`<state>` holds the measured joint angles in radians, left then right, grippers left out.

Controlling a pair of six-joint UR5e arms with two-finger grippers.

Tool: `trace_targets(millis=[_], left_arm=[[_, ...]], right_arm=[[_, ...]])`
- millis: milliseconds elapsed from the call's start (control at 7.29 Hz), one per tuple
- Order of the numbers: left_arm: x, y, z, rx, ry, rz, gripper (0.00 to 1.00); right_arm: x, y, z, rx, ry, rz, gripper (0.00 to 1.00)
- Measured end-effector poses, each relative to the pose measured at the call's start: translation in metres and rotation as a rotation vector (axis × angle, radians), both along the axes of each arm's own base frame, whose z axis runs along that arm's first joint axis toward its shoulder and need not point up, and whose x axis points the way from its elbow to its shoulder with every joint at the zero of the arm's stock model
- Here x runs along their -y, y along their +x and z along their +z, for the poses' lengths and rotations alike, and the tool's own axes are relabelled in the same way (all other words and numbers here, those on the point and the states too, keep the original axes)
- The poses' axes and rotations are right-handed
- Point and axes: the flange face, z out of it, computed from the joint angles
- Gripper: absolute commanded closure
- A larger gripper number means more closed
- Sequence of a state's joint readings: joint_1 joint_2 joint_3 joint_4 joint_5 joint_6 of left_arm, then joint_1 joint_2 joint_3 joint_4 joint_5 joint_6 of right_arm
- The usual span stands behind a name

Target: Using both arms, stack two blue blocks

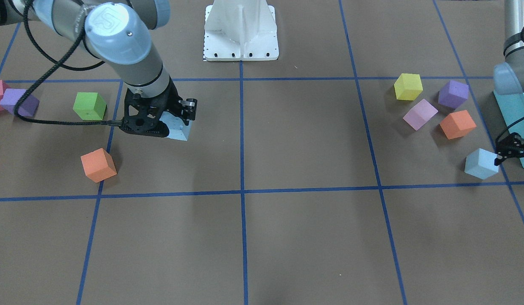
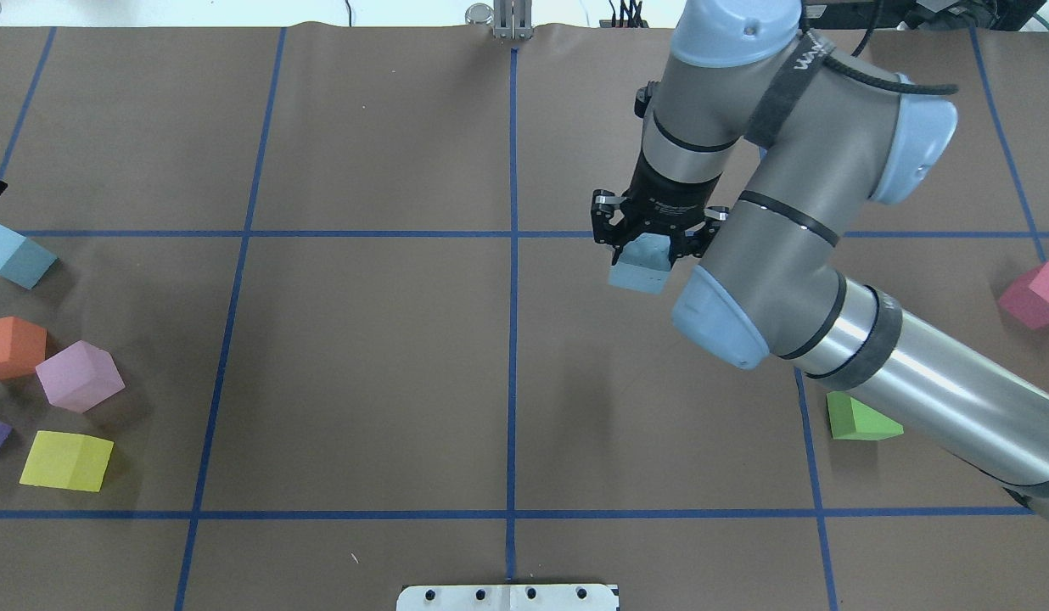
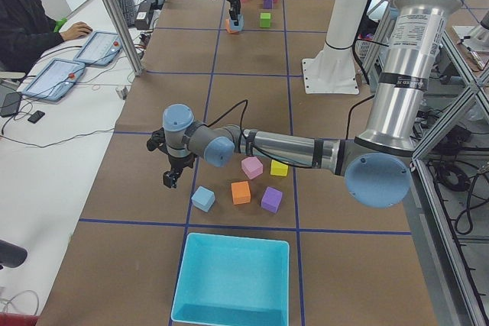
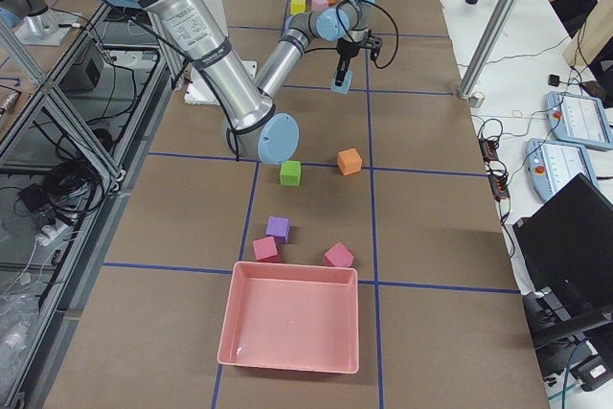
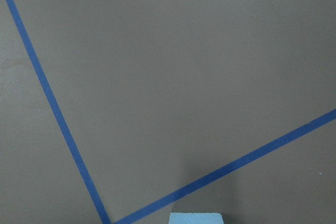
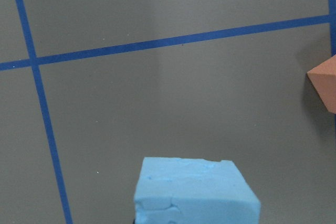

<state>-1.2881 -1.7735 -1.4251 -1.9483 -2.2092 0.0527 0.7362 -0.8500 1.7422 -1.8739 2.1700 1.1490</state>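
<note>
Your left claw [image 3: 173,177] is the hard one to read. The overhead view cuts it off at the 9 o'clock edge. The front-facing view shows only a black tangle of it at the 3 o'clock edge, and its own wrist camera shows no fingers. Still, it is released, not clenched.

From the left end of the desk [image 3: 229,74] you see it hang just beside the free blue block [image 3: 202,198], at about 11 o'clock from it. That block rests on the desk. The left wrist camera catches only a sliver of its top at 6 o'clock.

Your right claw [image 2: 656,244] is clenched on the other blue block [image 2: 639,270]. In the overhead view this sits at about 2 o'clock from the desk's middle. Both fingers show there, but you cannot make out whether the block clears the desk.

The front-facing view shows tiny dimples on this block, which the overhead view does not. The right wrist camera shows its top face large at 6 o'clock.

The green cube [image 2: 860,422] is half buried under the right arm from overhead, but it is whole from the front. The turquoise bin [image 3: 229,318] is complete only in the left-end view.
</note>
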Motion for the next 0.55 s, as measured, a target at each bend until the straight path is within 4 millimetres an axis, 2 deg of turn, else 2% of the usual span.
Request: trace_targets(millis=[548], left_arm=[[0.002, 0.011, 0.035, 0.031, -0.016, 0.063, 0.02]], right_arm=[[-0.035, -0.079, -0.010, -0.012, 0.016, 0.026, 0.45]])
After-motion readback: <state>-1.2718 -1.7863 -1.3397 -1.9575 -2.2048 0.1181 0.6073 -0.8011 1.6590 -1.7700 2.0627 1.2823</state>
